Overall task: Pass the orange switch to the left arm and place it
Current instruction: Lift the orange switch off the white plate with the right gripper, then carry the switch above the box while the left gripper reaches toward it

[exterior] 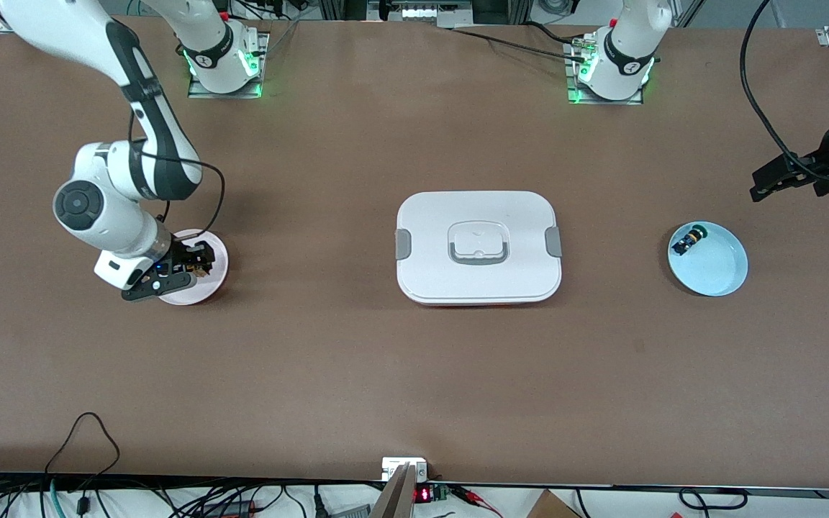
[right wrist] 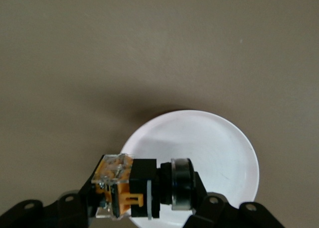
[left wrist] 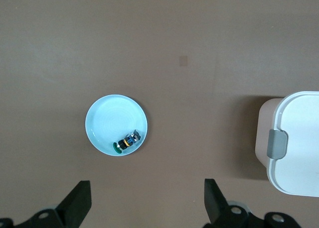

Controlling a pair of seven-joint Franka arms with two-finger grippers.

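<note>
My right gripper (exterior: 195, 265) is shut on the orange switch (exterior: 203, 260) over a pale pink plate (exterior: 217, 248) at the right arm's end of the table. In the right wrist view the orange switch (right wrist: 142, 188), black with an orange and clear end, lies crosswise between the fingers of my right gripper (right wrist: 143, 195), above the plate (right wrist: 214, 143). The white box (exterior: 429, 216) sits in the middle of the table, lid on. My left gripper (exterior: 763, 183) hangs open over the left arm's end of the table. My left gripper (left wrist: 145, 190) holds nothing.
A light blue plate (exterior: 717, 266) lies at the left arm's end with a small green-capped switch (exterior: 689, 239) in it. The left wrist view shows this plate (left wrist: 112, 118), its switch (left wrist: 127, 141) and an end of the box (left wrist: 299, 138). Cables run along the table's front edge.
</note>
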